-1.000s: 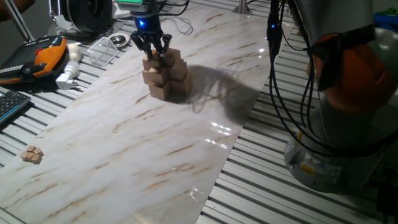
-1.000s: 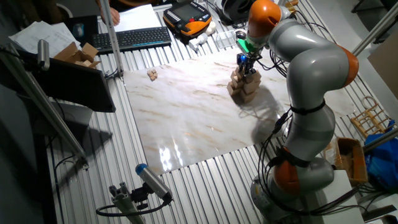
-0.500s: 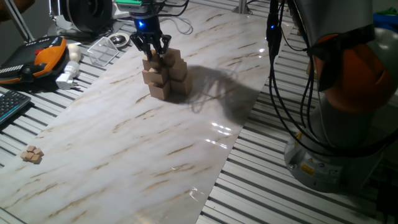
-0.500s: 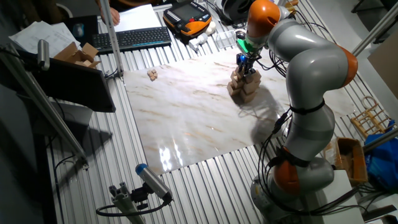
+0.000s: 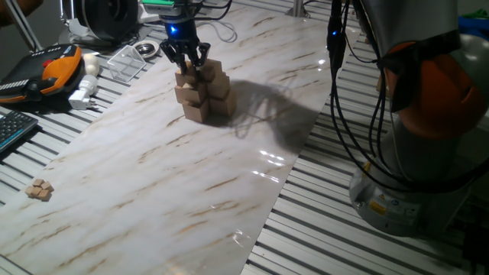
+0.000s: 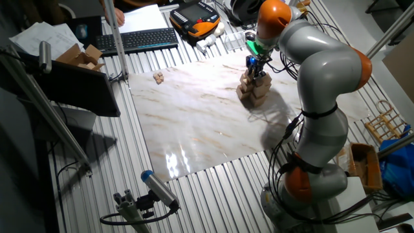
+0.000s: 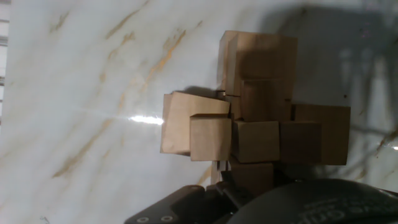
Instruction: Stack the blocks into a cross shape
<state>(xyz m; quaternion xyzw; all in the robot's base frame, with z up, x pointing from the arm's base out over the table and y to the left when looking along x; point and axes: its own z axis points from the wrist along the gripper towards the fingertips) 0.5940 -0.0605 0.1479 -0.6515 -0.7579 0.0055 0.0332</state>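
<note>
The cross shape [image 5: 202,90] is a tiered cluster of large tan wooden cubes at the far side of the marble board; it also shows in the other fixed view [image 6: 253,88]. Small blocks lie on its top, seen from above in the hand view [image 7: 255,140]. My gripper [image 5: 189,67] stands straight down on the stack's top. Its jaws stand narrow, closed against the sides of one small block [image 7: 252,177] that rests level with the other top blocks. A few spare small blocks [image 5: 38,189] lie near the board's left corner, also seen in the other fixed view [image 6: 158,77].
An orange-and-black pendant [image 5: 47,69], a white plug [image 5: 82,92] and a clear plastic piece [image 5: 126,59] lie beyond the board's far left edge. A keyboard [image 6: 139,40] is at the left edge of the view. Hanging cables [image 5: 340,92] and the arm's base [image 5: 428,153] stand at the right.
</note>
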